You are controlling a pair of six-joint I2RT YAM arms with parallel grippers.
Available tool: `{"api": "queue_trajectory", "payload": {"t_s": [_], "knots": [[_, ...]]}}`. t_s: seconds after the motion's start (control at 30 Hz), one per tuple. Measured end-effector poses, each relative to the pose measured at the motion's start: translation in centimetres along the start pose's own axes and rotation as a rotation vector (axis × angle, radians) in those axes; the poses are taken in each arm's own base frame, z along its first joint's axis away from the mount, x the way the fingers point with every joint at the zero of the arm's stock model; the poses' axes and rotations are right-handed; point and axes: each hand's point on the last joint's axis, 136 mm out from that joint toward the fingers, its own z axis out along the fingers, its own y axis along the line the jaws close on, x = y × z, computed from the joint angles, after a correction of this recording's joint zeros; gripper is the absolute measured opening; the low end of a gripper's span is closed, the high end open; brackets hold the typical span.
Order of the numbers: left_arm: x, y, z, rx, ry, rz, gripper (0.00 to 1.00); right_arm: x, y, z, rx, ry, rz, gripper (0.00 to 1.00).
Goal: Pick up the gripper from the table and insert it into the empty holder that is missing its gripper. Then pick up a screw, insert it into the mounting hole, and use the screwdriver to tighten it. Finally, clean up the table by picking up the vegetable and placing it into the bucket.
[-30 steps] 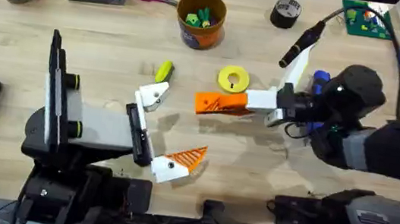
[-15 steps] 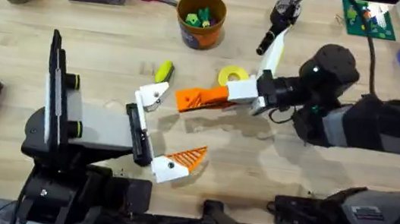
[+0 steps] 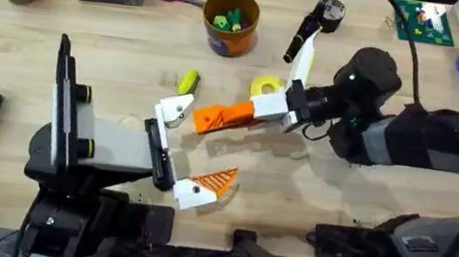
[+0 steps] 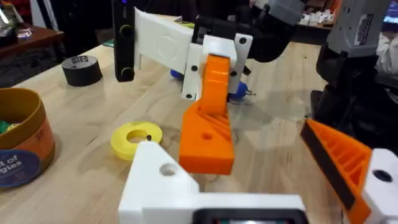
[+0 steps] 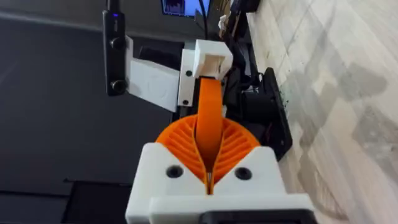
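One finger (image 3: 213, 117), clamped in the right gripper (image 3: 229, 115), now moved leftward to centre frame, nearly touching the empty holder (image 3: 174, 109); left gripper (image 3: 184, 152) apart; insertion imminent.

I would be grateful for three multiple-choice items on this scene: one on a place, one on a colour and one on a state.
1. Where does the loose toy vegetable lie?
A. On the table, just beyond the bare white holder
B. Under the scissors
C. Between the right arm's fingers

2. What colour is the flat ring beside the right arm?
A. Red
B. Yellow
C. White

3. How is the right pincer?
A. Open and empty
B. Shut on a screwdriver
C. Shut on the orange finger

Answers:
1 A, as the overhead view shows it on the wood on the holder's far side.
2 B, as it is plainly yellow from above and from the left wrist.
3 C, as the right wrist view shows both ribbed pads pressed on the orange piece.
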Motion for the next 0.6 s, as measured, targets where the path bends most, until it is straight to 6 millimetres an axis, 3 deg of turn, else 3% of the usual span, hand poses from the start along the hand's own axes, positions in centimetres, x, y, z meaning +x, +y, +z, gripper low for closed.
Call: {"api": "queue_trajectory", "payload": {"t_s": [0.6], "knots": [[0.0,0.0,0.0,0.0,0.0,0.0,0.986,0.04,0.02,0.07,-0.001,0.002,0.023,0.009]]}}
